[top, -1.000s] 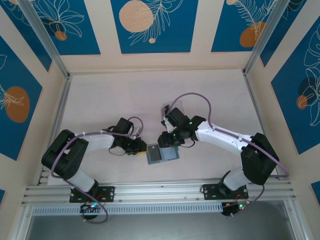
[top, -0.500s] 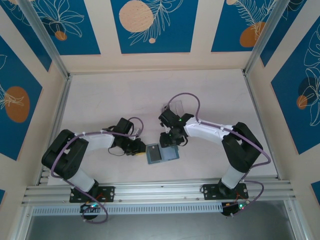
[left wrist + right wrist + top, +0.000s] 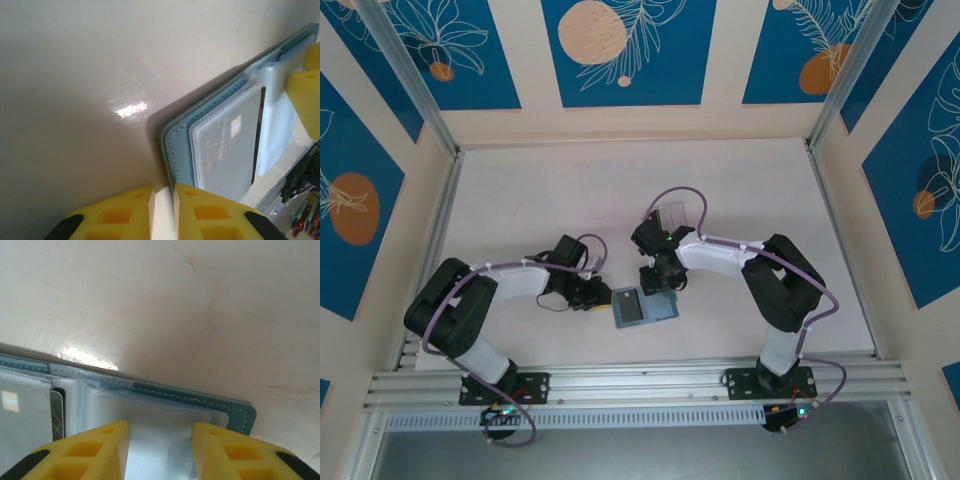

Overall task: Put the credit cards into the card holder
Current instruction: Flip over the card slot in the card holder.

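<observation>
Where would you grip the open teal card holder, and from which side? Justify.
Probably the bare teal border of the card holder at its near long edge, approached low from the bases' side: it lies flat, open and thin on the table.

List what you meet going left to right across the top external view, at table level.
The left arm's base → left gripper → card holder → right arm's base.
</observation>
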Controlling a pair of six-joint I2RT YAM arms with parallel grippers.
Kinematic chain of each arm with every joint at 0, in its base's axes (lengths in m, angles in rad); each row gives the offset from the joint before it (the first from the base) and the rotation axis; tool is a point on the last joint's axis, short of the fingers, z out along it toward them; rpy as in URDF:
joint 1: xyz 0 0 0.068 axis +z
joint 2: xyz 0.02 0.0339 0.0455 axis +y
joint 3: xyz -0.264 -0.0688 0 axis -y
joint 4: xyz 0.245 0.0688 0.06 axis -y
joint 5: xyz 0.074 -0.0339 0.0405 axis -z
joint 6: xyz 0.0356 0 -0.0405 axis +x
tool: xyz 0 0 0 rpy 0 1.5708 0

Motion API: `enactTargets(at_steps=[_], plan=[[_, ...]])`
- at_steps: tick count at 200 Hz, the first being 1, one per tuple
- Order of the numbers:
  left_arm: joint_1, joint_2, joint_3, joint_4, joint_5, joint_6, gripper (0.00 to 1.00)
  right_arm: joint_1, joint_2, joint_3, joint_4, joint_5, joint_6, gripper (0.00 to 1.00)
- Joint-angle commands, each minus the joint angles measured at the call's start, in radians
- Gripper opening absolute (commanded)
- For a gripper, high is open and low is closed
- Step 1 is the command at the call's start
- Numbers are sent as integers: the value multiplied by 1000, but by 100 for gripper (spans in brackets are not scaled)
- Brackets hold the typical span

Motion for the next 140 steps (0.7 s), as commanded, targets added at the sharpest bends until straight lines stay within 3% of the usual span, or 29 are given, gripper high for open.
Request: enactTargets(at_steps=[1, 77, 114, 140], plan=[[-14, 25, 24, -25, -25, 32, 18, 14, 48, -14, -6, 33, 4, 37], [-67, 56, 29, 9, -32, 0, 18, 21, -42, 0, -33, 36, 25, 0], [-105, 82, 29, 55, -38, -39, 18, 47, -52, 64, -99, 48, 25, 0], [-126, 101, 14, 125, -28, -91, 18, 48, -46, 84, -102, -12, 29, 0]])
